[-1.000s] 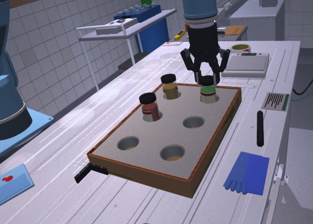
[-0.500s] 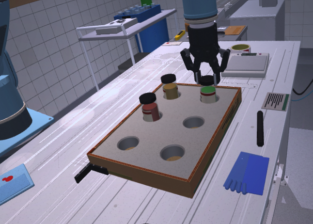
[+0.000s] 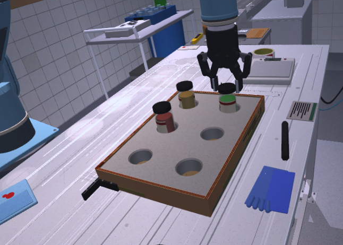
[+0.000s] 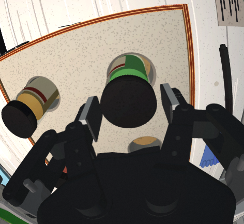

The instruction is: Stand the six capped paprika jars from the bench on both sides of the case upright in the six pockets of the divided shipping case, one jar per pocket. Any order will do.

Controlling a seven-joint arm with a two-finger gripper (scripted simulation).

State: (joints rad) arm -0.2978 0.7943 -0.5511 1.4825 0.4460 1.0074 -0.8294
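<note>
The green-labelled jar [image 3: 227, 99] [image 4: 128, 88] stands upright in the far right pocket of the shipping case [image 3: 182, 143], and my gripper [image 3: 226, 87] [image 4: 128, 106] is open around its black cap, holding nothing. A yellow-labelled jar [image 3: 186, 94] [image 4: 28, 106] stands in the far left pocket. A red-labelled jar [image 3: 164, 117] stands in the middle left pocket. The middle right pocket [image 3: 212, 133] and the two near pockets [image 3: 140, 156] [image 3: 189, 167] hold no jar. I see no other jars on the bench.
A scale-like grey device [image 3: 270, 68] sits beyond the case with a tape roll [image 3: 263, 53] behind it. Right of the case lie a black rod [image 3: 285, 140], a blue glove [image 3: 271, 189] and a barred plate [image 3: 301, 110]. A black handle [image 3: 97, 188] sticks out at the case's near left corner.
</note>
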